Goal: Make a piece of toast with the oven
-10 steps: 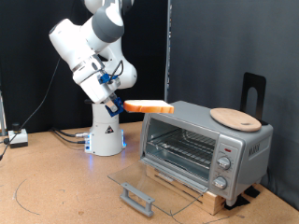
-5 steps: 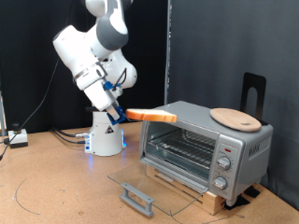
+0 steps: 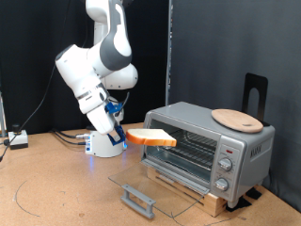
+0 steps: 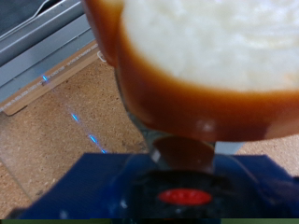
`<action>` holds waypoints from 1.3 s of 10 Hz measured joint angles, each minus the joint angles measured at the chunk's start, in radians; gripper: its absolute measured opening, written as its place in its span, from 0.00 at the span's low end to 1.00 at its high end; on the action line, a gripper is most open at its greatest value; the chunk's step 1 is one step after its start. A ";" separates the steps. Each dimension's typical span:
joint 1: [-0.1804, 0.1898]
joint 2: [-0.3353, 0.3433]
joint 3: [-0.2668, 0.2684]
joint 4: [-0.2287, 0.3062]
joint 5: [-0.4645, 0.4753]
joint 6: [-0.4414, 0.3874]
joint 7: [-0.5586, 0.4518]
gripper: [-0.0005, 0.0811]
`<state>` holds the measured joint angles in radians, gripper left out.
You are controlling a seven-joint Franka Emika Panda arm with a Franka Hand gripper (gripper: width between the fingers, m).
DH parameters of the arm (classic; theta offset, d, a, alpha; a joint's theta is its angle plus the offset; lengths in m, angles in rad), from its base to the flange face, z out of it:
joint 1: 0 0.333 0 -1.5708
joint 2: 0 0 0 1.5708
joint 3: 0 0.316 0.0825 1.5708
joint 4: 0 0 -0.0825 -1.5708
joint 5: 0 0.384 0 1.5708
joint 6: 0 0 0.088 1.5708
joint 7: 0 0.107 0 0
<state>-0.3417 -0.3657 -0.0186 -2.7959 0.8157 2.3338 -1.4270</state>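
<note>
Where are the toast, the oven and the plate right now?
toast (image 3: 152, 137), exterior view, middle of its top face, held out in front of the oven's open mouth.
oven (image 3: 246, 146), exterior view, silver front panel above the knobs.
plate (image 3: 236, 119), exterior view, centre of the round wooden plate on the oven's top.

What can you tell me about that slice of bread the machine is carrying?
The piece of toast is a flat slice with a pale face and golden-brown crust. It lies nearly level in the air, held at one end by the gripper, just outside the open front of the oven. In the wrist view it fills the frame.
</note>
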 joint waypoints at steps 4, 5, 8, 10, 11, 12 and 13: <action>0.071 0.063 0.057 -0.007 0.121 0.070 -0.078 0.53; 0.094 0.068 0.083 -0.011 0.150 0.088 -0.081 0.53; 0.171 0.071 0.177 -0.027 0.217 0.181 -0.124 0.53; 0.215 0.070 0.229 -0.033 0.243 0.253 -0.191 0.53; 0.231 0.069 0.253 -0.031 0.255 0.307 -0.217 0.53; 0.242 0.067 0.273 -0.028 0.268 0.374 -0.236 0.53; 0.248 0.061 0.287 -0.020 0.272 0.426 -0.253 0.53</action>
<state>-0.0941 -0.3046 0.2684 -2.8159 1.0879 2.7596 -1.6801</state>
